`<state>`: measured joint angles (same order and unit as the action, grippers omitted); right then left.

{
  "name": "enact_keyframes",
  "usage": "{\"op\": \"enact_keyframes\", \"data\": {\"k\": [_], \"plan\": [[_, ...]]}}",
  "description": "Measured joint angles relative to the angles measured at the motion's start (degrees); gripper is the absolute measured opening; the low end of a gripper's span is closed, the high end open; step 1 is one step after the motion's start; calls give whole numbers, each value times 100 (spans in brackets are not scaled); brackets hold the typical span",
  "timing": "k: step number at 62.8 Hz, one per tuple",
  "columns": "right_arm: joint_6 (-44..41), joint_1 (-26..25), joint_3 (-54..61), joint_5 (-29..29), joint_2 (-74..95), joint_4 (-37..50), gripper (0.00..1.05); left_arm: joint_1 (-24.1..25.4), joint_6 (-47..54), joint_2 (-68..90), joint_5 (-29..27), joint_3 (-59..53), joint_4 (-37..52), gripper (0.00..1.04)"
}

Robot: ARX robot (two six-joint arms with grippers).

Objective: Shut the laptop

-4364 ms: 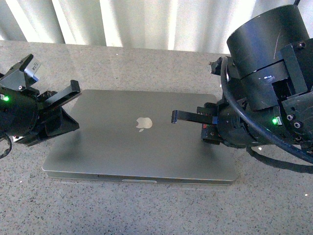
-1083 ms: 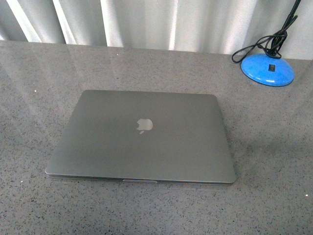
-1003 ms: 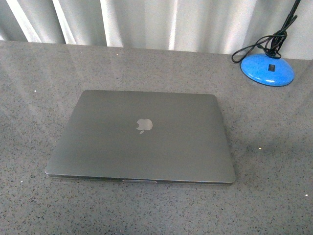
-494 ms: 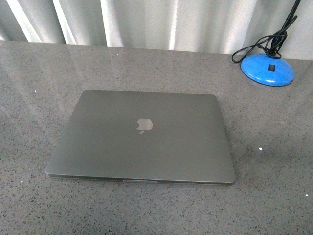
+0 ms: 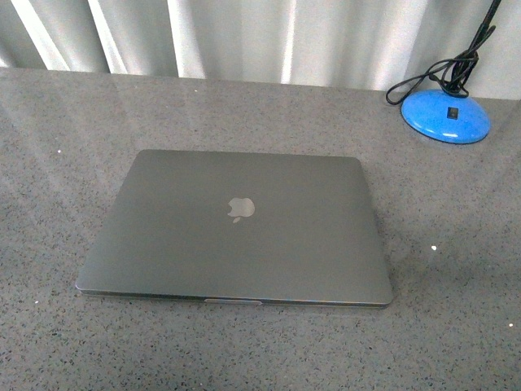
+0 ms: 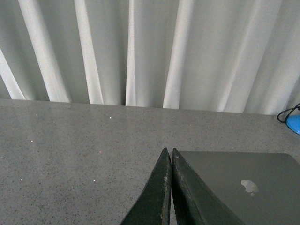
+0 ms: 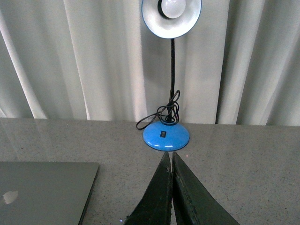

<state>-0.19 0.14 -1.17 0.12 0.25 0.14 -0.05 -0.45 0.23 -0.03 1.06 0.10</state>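
Slim space-grey metal laptop (image 5: 236, 228), lid fully shut and lying flat on the speckled grey worktop (image 5: 65, 122). A pale apple logo (image 5: 240, 208) sits at the centre of the lid; the front edge, with its narrow opening notch, faces the front camera. Nothing touches or rests on it.

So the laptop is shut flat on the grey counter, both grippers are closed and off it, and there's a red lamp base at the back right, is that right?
Not quite: the lamp base is blue, not red, as the front view shows. The rest holds: the laptop lies shut on the counter, and the wrist views show the left gripper and right gripper closed, clear of it.
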Motion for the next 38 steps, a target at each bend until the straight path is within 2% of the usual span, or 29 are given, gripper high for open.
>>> {"op": "enact_keyframes", "data": {"k": [3, 5, 12, 21, 30, 32, 34, 38], "plan": [[-2, 0, 0, -2, 0, 0, 1, 0, -4, 0, 0, 0, 0, 5], [0, 0, 0, -2, 0, 0, 5, 0, 0, 0, 0, 0, 0, 9], [2, 0, 0, 0, 0, 0, 26, 0, 0, 0, 0, 0, 0, 29], [2, 0, 0, -2, 0, 0, 56, 0, 0, 0, 0, 0, -2, 61], [2, 0, 0, 0, 0, 0, 83, 0, 0, -2, 0, 0, -2, 86], [2, 0, 0, -2, 0, 0, 90, 0, 0, -2, 0, 0, -2, 95], [4, 0, 0, 0, 0, 0, 96, 0, 2, 0, 0, 0, -2, 99], [4, 0, 0, -2, 0, 0, 95, 0, 7, 0, 0, 0, -2, 97]]}}
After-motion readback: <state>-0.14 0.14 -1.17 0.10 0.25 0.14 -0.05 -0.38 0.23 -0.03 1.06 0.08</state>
